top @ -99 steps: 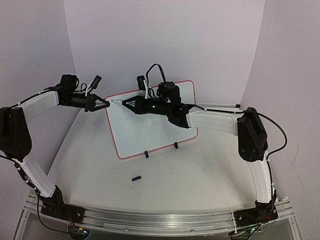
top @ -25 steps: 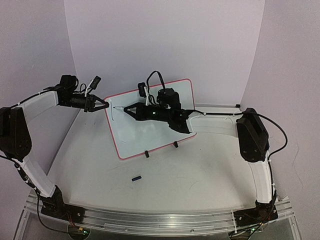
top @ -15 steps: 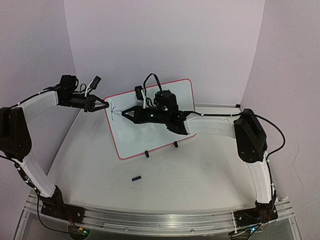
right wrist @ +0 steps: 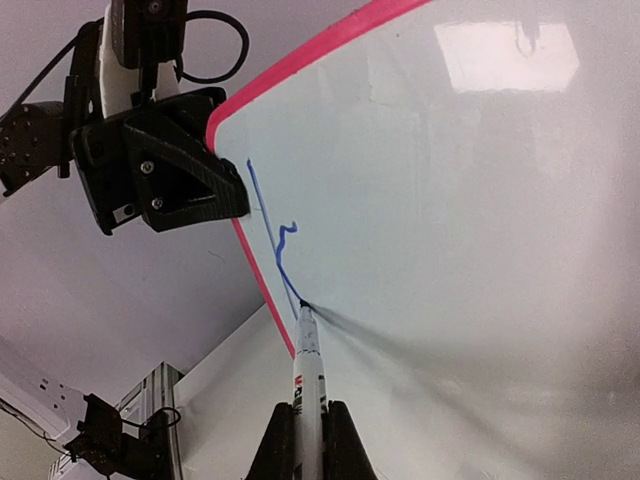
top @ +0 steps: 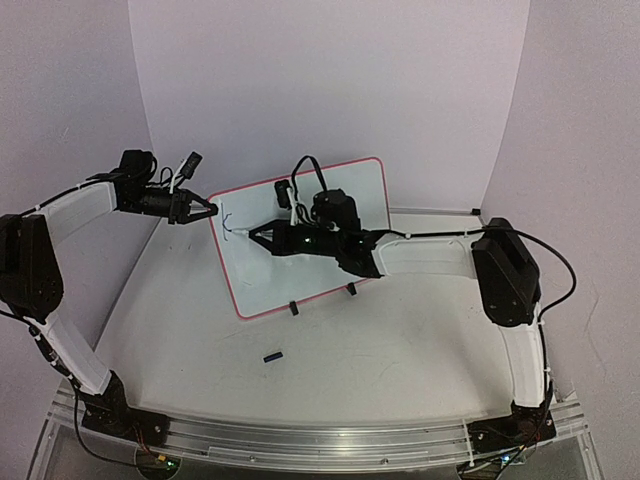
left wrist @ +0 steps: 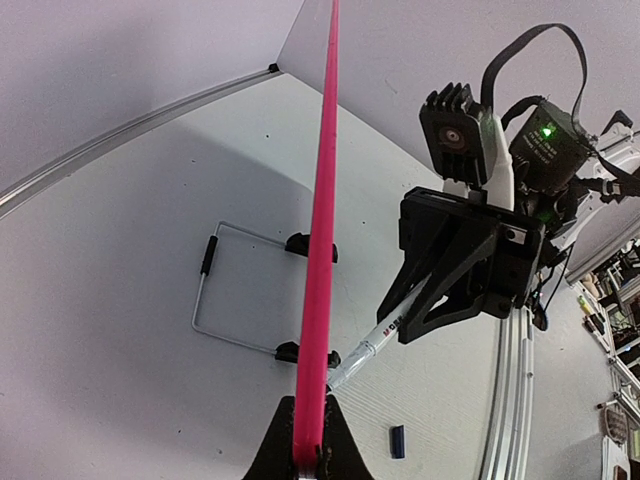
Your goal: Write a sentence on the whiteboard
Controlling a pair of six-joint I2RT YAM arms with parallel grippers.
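Observation:
The whiteboard [top: 268, 275], white with a red rim, stands tilted at the back middle on two black feet. My left gripper [top: 212, 211] is shut on its upper left rim, which shows edge-on in the left wrist view [left wrist: 322, 200]. My right gripper [top: 258, 233] is shut on a white marker pen [right wrist: 308, 365], and the pen's tip touches the board near its left edge. Of the sentence, only a blue upright line with a kinked stroke [right wrist: 281, 243] shows, small in the top view [top: 228, 222].
A small dark pen cap [top: 272, 356] lies on the table in front of the board and also shows in the left wrist view [left wrist: 397, 441]. A wire stand [left wrist: 208, 290] props the board from behind. Pale walls close in at the back and sides.
The board was blank 3.3 s ago. Since then an upright blue line appeared, then a kinked stroke beside it. The right gripper moved slightly down and right with the pen. The left arm stayed still.

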